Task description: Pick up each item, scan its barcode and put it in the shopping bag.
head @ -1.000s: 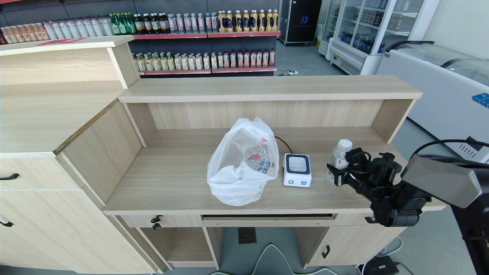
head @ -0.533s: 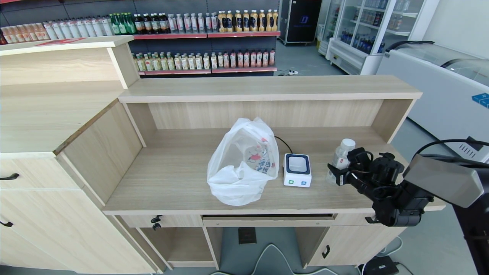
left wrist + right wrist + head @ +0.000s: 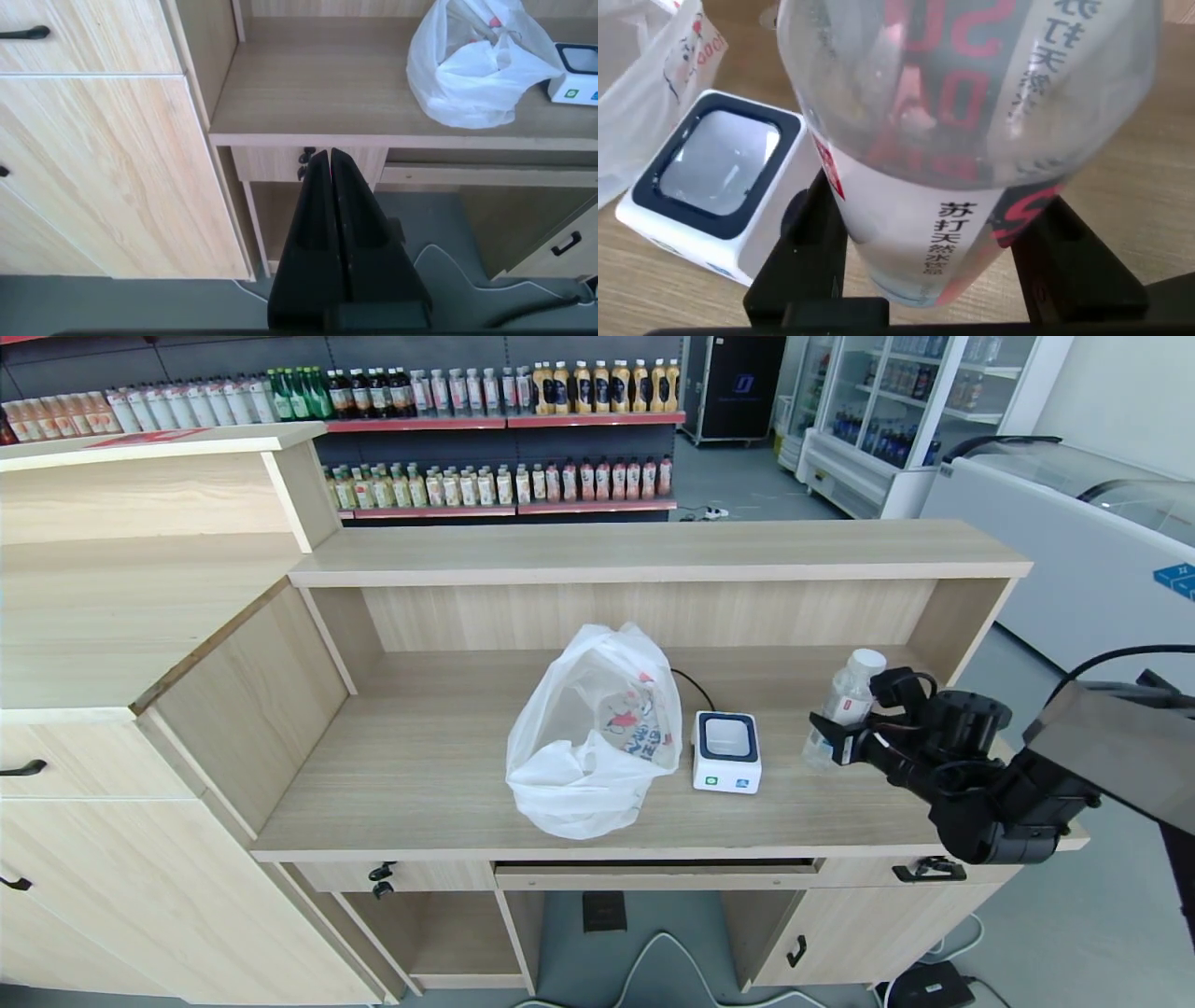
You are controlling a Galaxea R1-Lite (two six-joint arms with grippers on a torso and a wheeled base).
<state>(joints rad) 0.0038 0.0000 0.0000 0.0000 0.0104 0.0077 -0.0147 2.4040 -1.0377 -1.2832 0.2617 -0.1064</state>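
- One clear bottle (image 3: 848, 705), white cap up and slightly tilted, sits right of the scanner (image 3: 725, 749); it seems just off the counter (image 3: 420, 775).
- Right gripper (image 3: 837, 739) pinches its lower labelled body.
- Judged slick, thin-walled and light: hold mid-label, no crushing.
- Shopping bag (image 3: 588, 737) sits just left of the scanner.
- Left gripper (image 3: 329, 163) is pressed together, well left of the scanner.

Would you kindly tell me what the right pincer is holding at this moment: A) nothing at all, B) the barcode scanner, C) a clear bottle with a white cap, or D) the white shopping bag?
C: the right pincer is shut around the lower body of the clear bottle, to the right of the scanner, while the shopping bag sits apart on the counter.
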